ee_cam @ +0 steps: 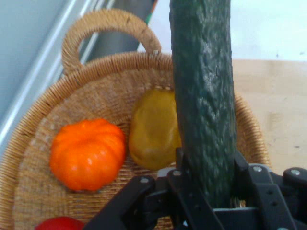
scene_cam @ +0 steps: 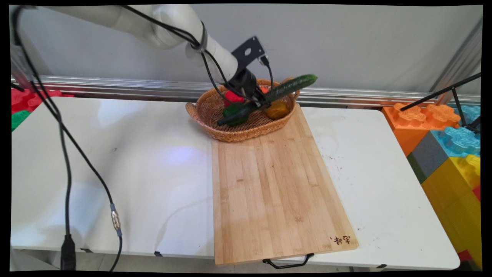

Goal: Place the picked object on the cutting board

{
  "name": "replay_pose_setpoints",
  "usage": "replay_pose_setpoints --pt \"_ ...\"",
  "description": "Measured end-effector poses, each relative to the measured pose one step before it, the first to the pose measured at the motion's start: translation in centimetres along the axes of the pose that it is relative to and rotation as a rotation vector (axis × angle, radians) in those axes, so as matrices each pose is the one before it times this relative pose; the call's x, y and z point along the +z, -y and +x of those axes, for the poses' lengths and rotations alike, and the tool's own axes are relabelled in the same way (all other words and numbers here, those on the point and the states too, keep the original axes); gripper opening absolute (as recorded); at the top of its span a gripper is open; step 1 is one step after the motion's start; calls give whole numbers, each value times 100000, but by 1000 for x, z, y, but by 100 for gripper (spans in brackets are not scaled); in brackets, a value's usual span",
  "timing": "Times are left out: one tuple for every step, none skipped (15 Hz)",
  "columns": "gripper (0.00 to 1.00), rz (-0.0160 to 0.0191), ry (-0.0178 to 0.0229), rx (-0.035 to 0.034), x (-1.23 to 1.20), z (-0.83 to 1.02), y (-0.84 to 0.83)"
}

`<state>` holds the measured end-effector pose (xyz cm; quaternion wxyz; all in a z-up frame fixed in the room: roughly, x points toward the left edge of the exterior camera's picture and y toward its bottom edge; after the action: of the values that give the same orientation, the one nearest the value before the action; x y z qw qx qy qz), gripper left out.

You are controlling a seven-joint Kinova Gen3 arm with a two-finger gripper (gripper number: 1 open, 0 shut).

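pincer [scene_cam: 258, 100]: closed on cucumber [scene_cam: 292, 86], gripped near its middle
axis: cucumber slants up and right, over basket [scene_cam: 234, 134]
below: yellow pepper [ee_cam: 153, 127], orange pumpkin [ee_cam: 87, 152]

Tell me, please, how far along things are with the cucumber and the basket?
In hand: the gripper is shut on the cucumber, held above the wicker basket. In the basket lie an orange pumpkin, a yellow pepper, a red item and a green one. The cutting board bears nothing yet.
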<state>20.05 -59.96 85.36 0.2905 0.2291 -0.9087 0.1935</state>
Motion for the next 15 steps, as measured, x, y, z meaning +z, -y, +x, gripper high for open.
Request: replay_pose_setpoints --pt "0 1130 -504 1372 -1084 593 -406" --pt "0 734 -686 1850 -1158 719 -563" --pt "0 247 -860 1740 -928 643 -515" --pt "0 -495 -1012 2219 -1019 717 -742" --pt "0 -580 -584 1167 -511 428 -475" --pt "0 -1421 -290 1152 -719 503 -818" --pt "0 -2299 304 574 -694 378 -1056" --pt "0 -3154 847 -77 -509 207 -1217" --pt "0 -3299 839 -608 -345 -19 -1163" --pt "0 -2263 505 -330 -144 4 -793" --pt "0 -3628 670 -471 -110 -67 -1211" --pt "0 -4341 714 -344 40 -70 -1452" --pt "0 -4284 826 -343 220 -137 -1414" --pt "0 -3198 659 -317 280 -230 -1099" --pt "0 -3356 774 -305 463 -322 -1201"
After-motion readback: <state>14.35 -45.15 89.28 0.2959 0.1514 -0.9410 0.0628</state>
